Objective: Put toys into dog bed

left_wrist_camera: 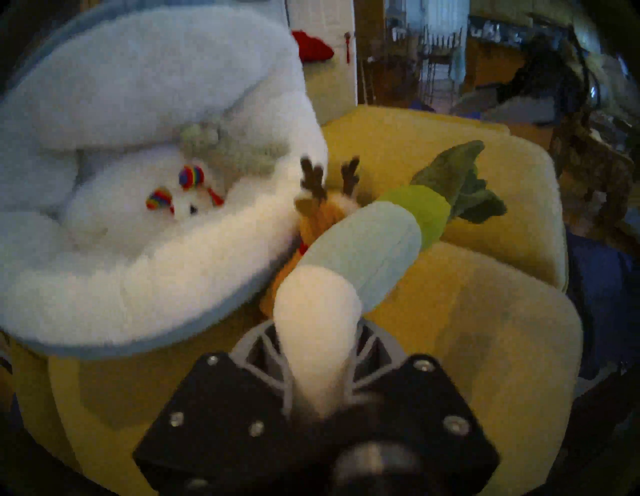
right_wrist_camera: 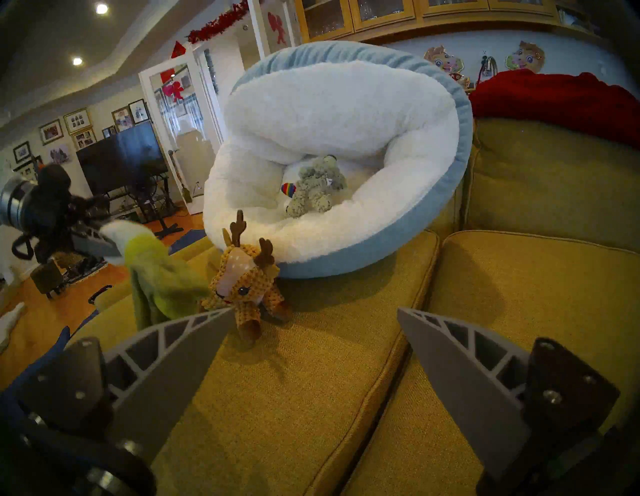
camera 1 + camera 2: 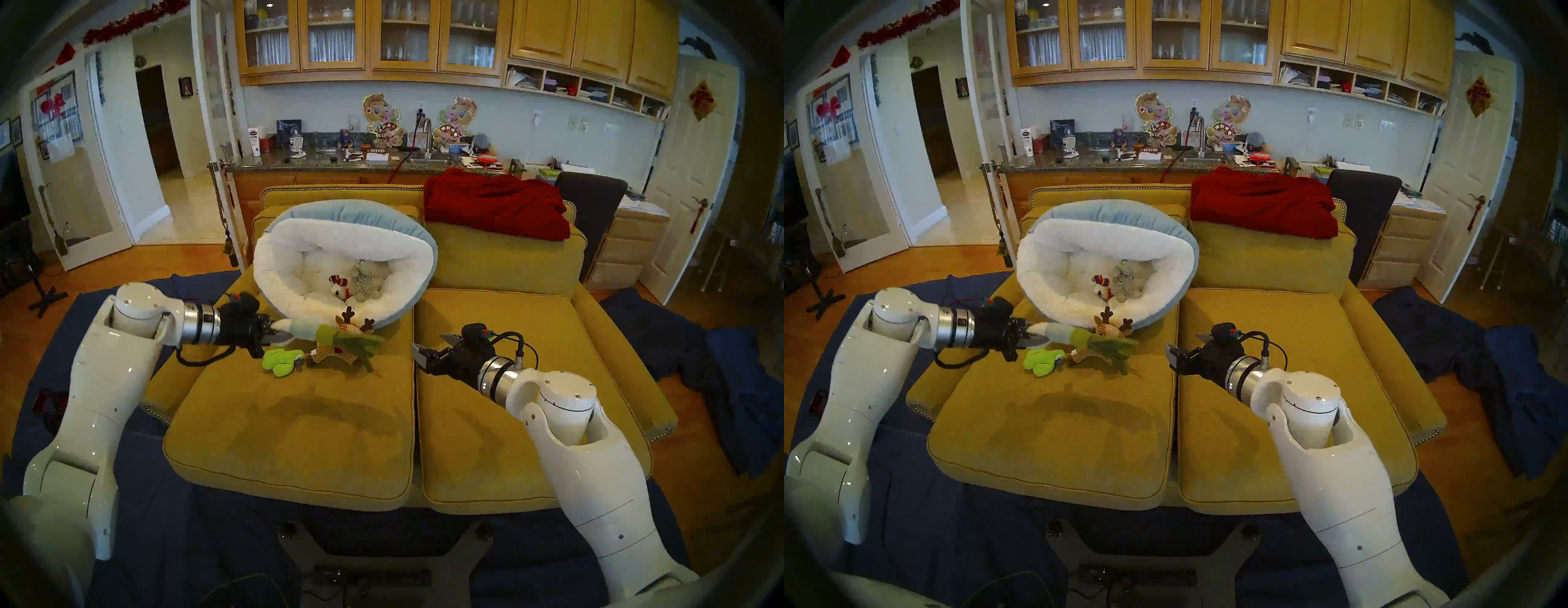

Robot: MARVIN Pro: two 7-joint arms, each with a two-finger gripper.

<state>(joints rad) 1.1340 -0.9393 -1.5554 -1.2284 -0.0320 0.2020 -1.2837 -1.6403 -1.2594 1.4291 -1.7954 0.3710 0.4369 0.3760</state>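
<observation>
- Sofa [image 3: 297, 433], mustard, carried the dog bed [image 3: 292, 305] at 12 o'clock; red blanket [image 3: 496, 204] over the backrest.
- Left gripper [image 3: 278, 335] clamped the white end of the leek [image 3: 322, 333], crossing the reindeer [image 2: 242, 280] at the bed's near rim.
- Cactus [image 3: 282, 361] beneath, shown by head views only.
- White rainbow toy [image 1: 187, 204] and grey plush [image 2: 317, 190] inside.
- Right gripper [image 2: 313, 313] spread wide, empty.
</observation>
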